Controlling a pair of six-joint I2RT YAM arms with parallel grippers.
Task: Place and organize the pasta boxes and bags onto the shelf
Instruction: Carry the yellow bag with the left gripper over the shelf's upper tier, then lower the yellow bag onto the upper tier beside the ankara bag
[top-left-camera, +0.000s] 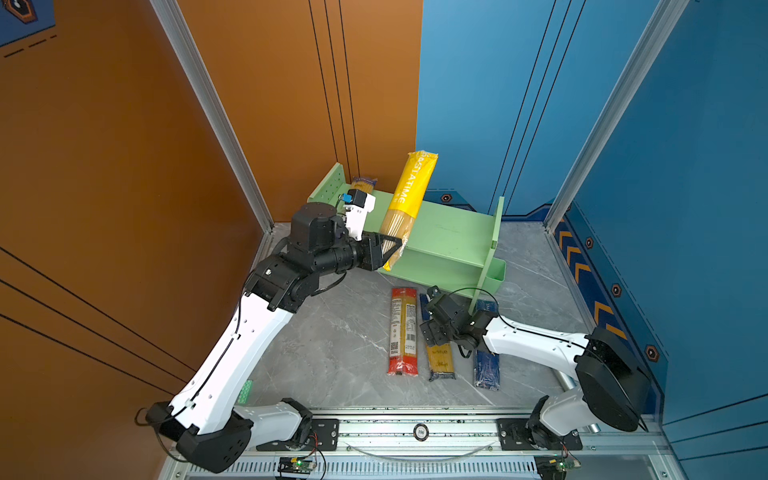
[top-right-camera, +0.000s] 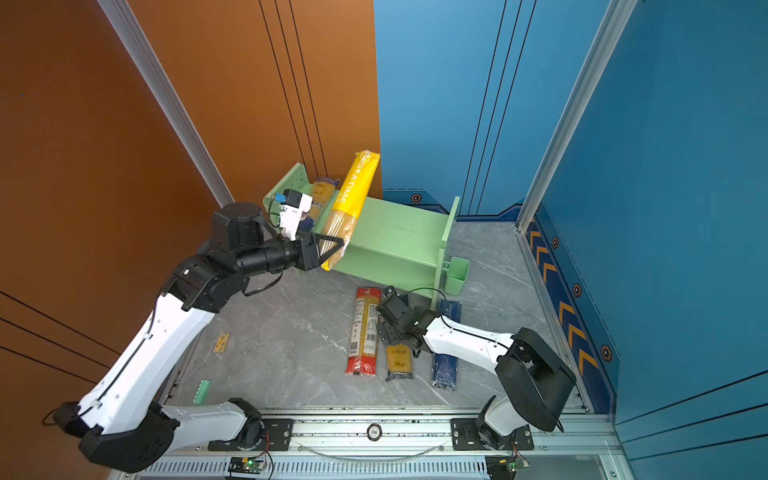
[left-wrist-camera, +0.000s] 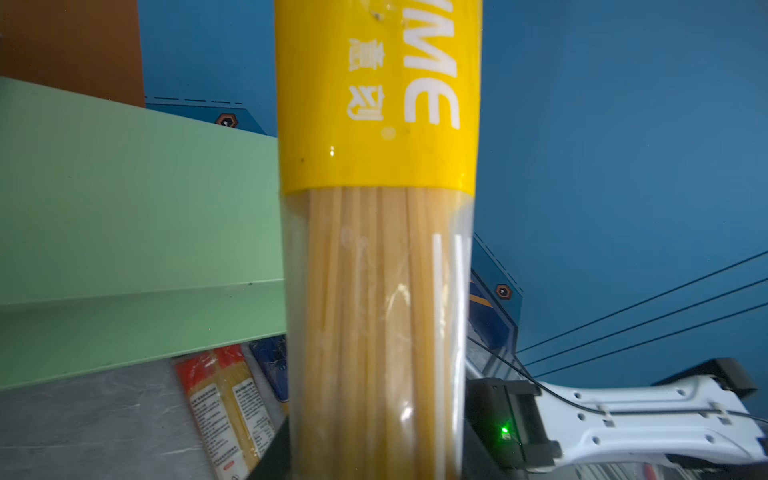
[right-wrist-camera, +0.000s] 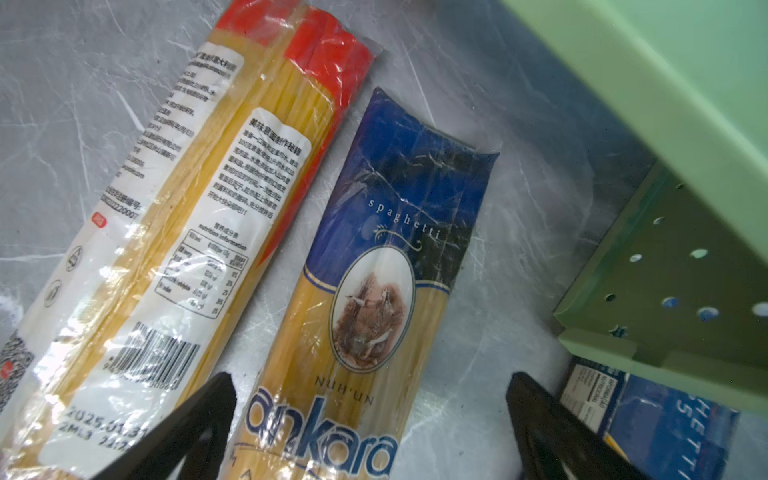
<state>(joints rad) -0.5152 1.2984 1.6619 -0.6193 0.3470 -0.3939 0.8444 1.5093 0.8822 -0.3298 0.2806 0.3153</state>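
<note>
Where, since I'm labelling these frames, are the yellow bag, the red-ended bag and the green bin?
yellow bag (top-left-camera: 410, 187): a top view, yellow printed sleeve.
red-ended bag (right-wrist-camera: 266, 187): right wrist view, white label.
green bin (top-right-camera: 456, 279): a top view, outer wall.

My left pincer (top-left-camera: 392, 249) clamps the yellow PASTATIME spaghetti bag (top-left-camera: 411, 191) near its lower end, bag tilted over the green shelf (top-left-camera: 453, 232). My right pincer (top-left-camera: 435, 337) hangs above the yellow-and-blue pack (top-left-camera: 441, 363) on the surface (top-left-camera: 332, 345).

The yellow bag (top-left-camera: 409, 195) is glossy plastic, the shelf (top-left-camera: 453, 232) matt.
</note>
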